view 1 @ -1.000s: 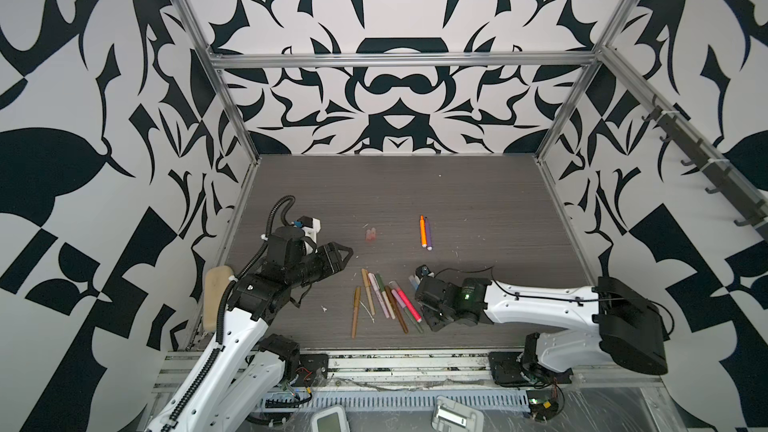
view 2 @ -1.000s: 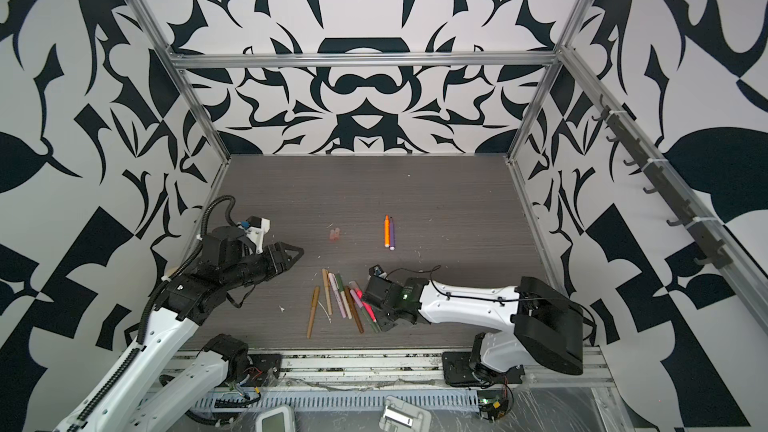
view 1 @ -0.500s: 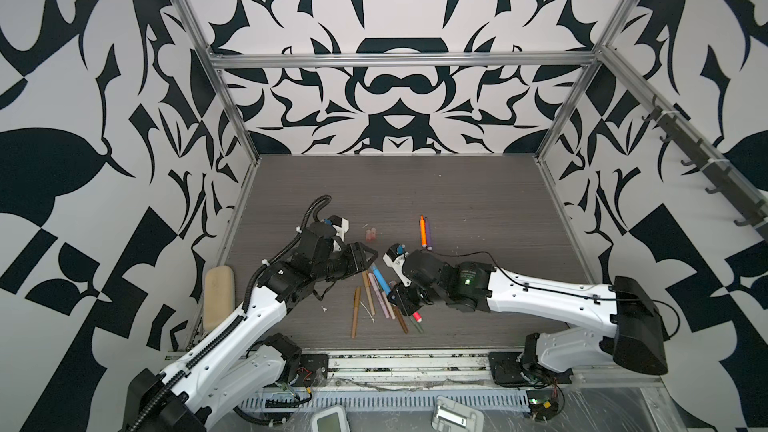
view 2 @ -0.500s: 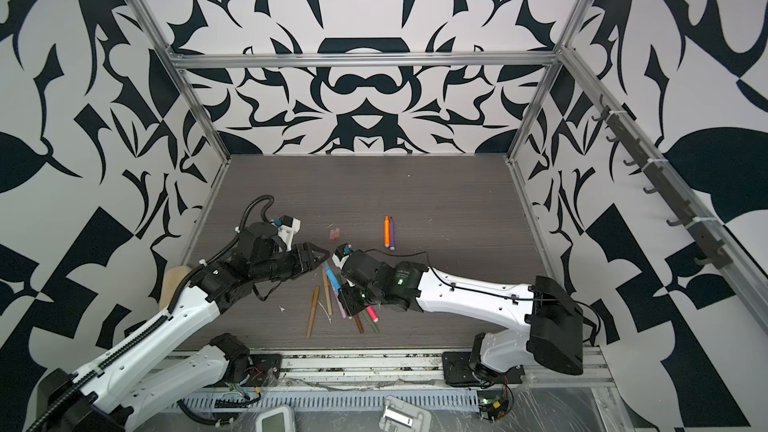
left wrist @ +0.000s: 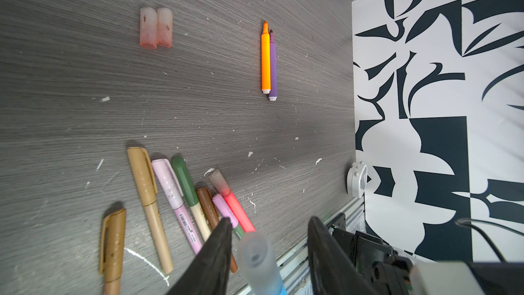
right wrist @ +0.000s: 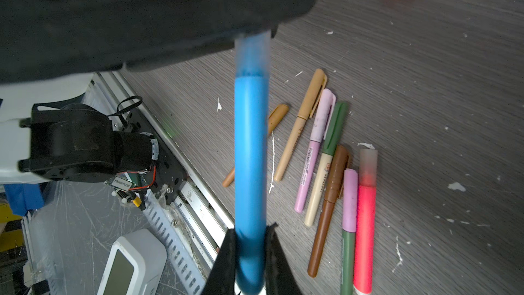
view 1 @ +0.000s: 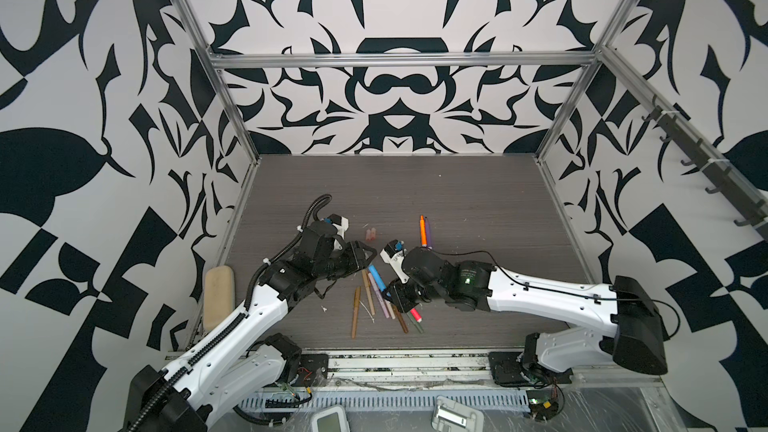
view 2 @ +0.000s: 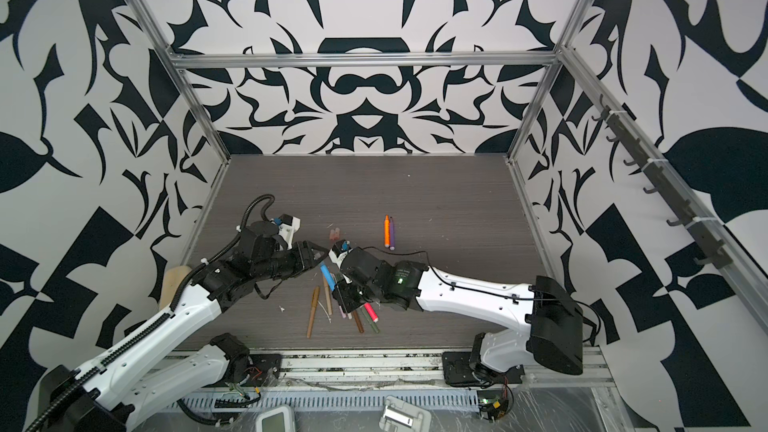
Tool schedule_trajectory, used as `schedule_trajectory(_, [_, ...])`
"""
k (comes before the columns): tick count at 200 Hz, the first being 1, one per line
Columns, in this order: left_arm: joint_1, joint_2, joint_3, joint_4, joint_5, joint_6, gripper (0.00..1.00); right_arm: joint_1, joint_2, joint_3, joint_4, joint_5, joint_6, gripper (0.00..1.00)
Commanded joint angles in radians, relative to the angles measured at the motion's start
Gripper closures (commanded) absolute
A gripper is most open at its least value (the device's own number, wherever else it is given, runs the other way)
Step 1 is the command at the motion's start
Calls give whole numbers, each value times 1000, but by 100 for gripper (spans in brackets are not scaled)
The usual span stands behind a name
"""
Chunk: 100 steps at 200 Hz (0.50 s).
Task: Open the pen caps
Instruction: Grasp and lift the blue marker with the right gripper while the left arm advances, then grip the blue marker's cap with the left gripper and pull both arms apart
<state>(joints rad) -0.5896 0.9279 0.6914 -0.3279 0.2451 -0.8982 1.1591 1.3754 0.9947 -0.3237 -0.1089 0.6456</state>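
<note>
Our right pincer (right wrist: 251, 227) is clamped on the barrel of the blue pen (right wrist: 251, 137), holding it clear of the tabletop (left wrist: 85, 109). Our left pincer (left wrist: 269, 219) stands open astride the pen's frosted cap (left wrist: 255, 251), with a gap showing beside 1 finger. Beneath both pincers the capped pens (right wrist: 330, 137) lie in a loose row. Beyond the left pincer's tips, 2 loose caps (left wrist: 156, 27) touch side by side, and the orange pen (left wrist: 265, 58) and purple pen (left wrist: 273, 66) lie together, uncapped.
</note>
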Motion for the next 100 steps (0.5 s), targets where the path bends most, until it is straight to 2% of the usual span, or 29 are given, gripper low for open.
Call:
schedule_trajectory(1, [-4, -6, 22, 16, 3, -11, 59, 1, -2, 33, 34, -3, 7, 100])
schedule_trajectory(23, [-4, -5, 22, 20, 16, -11, 75, 1, -2, 32, 34, -1, 7, 100])
schedule_trajectory(46, [-4, 12, 28, 41, 58, -14, 100, 1, -6, 32, 32, 3, 8, 100])
schedule_trajectory(85, [-4, 24, 50, 48, 69, -17, 100, 1, -26, 14, 23, 12, 18, 100])
schedule_trajectory(100, [6, 37, 104, -11, 38, 38, 100, 2, -48, -13, 25, 8, 30, 100])
